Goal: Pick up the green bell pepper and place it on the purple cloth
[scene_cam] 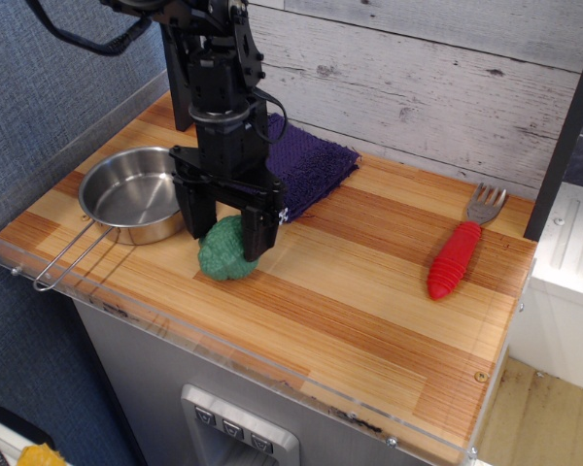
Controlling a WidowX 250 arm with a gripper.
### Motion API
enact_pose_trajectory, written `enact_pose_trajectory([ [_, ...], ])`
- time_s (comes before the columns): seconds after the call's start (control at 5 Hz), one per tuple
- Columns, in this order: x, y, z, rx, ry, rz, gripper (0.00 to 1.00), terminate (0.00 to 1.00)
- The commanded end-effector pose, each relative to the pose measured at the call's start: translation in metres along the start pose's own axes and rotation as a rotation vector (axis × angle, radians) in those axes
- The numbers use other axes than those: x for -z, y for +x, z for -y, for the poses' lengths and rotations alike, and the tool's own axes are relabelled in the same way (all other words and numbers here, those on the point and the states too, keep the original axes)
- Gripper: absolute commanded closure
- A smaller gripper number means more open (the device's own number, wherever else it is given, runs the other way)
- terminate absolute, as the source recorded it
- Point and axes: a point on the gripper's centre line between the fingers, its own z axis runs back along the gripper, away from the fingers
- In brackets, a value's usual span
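Your gripper (229,233) is down low with its two black fingers spread wide enough to straddle the green bell pepper (225,259), one finger on each side of its top. I can't tell if they're squeezing it. The pepper sits on the wooden table (369,291) near the front edge, just right of the steel pan (134,197). The purple cloth (306,167) lies behind, toward the back edge.

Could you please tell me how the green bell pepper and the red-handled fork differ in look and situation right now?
The green bell pepper is a rounded, bumpy green lump, while the red-handled fork is long and slim with grey tines. The pepper sits between the fingers of the claw, beside the steel pan; the fork lies alone near the right edge, with nothing around it. Both rest on the wooden tabletop, off the purple cloth.
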Motion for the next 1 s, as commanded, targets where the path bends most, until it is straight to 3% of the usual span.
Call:
enact_pose_trajectory([
  [0.0, -0.0061, 0.0051, 0.003, 0.014, 0.016, 0.02, 0.0, 0.0],
  [0.2, -0.0049, 0.0048, 0.0059, 0.0, 0.012, 0.033, 1.0, 0.0],
  [0.8, -0.0049, 0.0047, 0.0046, -0.001, 0.017, 0.023, 1.0, 0.0],
])
